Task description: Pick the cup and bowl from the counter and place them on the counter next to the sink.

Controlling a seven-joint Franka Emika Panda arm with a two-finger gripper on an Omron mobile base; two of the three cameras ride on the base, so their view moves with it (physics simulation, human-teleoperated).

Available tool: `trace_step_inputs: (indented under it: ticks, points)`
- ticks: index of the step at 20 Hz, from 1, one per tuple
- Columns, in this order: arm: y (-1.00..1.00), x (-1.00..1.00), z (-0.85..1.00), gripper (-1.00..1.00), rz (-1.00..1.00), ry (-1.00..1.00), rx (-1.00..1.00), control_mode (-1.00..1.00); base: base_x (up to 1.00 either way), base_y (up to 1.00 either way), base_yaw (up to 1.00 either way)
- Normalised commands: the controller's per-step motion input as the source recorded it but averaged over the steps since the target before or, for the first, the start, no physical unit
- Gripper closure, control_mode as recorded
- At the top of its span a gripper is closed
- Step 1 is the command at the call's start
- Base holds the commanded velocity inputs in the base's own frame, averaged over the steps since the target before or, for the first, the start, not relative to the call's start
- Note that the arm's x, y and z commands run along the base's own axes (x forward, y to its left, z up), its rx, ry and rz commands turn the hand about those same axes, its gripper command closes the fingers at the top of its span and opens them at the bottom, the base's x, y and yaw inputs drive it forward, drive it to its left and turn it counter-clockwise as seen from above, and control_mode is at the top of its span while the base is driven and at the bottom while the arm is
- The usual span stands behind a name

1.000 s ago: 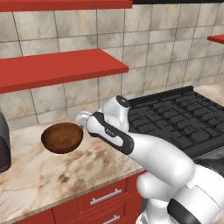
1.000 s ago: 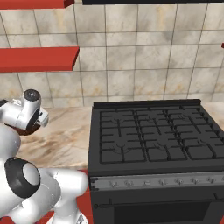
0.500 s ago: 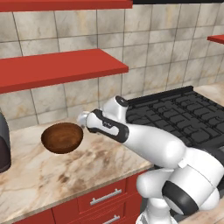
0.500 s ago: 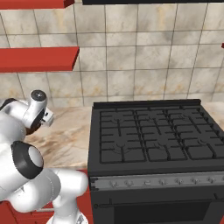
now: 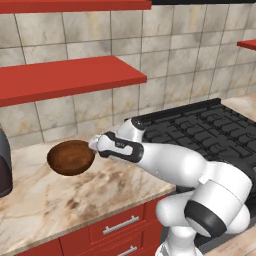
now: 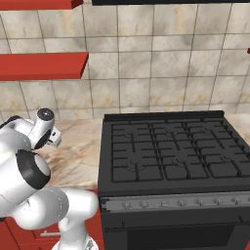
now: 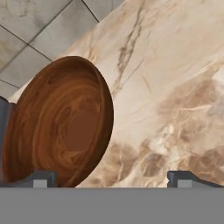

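Your pincer [image 7: 113,179] is spread wide just beside the bowl [image 7: 57,124]; close off-centre and one fingertip [image 7: 41,178] could tip it on the counter [image 7: 175,87].

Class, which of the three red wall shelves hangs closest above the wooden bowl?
The long lower red shelf, just above the round dark brown wooden bowl; the top red shelf runs higher, and the short red shelf sits far to the right.

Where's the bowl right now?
In the left base view the bowl sits on the counter, left of the stove, just ahead of the open tool.
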Motion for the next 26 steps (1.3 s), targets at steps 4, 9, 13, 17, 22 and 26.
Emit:
trace_step_inputs:
  ticks: [4, 9, 13, 17, 22, 26]
  points:
    - [0.11, 0.04, -0.15, -1.00, 0.00, 0.00, 0.00, -1.00, 0.00, 0.00, 0.00]
    - [0.17, 0.14, -0.17, -1.00, 0.00, 0.00, 0.00, -1.00, 0.00, 0.00, 0.00]
    - [0.20, 0.13, -0.09, -1.00, 0.00, 0.02, 0.00, -1.00, 0.00, 0.00, 0.00]
    - [0.22, 0.15, -0.24, -1.00, 0.00, 0.04, 0.00, -1.00, 0.00, 0.00, 0.00]
    - [0.21, 0.17, -0.25, -1.00, 0.00, 0.07, 0.00, -1.00, 0.00, 0.00, 0.00]
    - [0.14, 0.20, -0.16, -1.00, 0.00, 0.07, 0.00, -1.00, 0.00, 0.00, 0.00]
